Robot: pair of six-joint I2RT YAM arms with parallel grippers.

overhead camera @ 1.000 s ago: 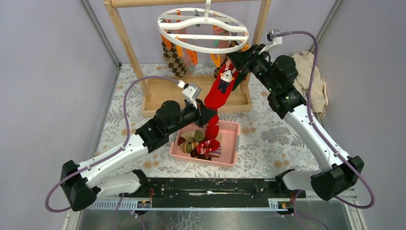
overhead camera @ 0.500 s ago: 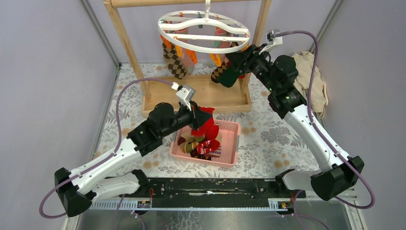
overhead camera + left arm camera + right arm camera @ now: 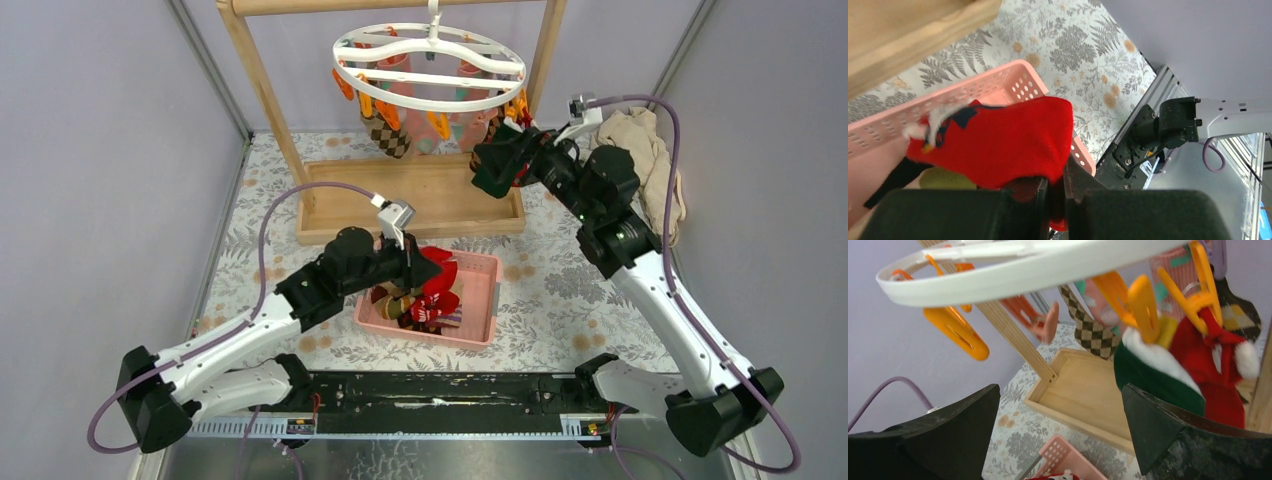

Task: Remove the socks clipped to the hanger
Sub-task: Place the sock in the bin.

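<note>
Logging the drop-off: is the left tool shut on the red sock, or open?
Shut on it: the left tool pinches the edge of the red knitted sock over the pink perforated plastic basket.

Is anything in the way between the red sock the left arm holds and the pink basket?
Nothing visible. The red sock, pinched in the left end effector, hangs right above the basket and its open top; only other socks lie inside.
</note>
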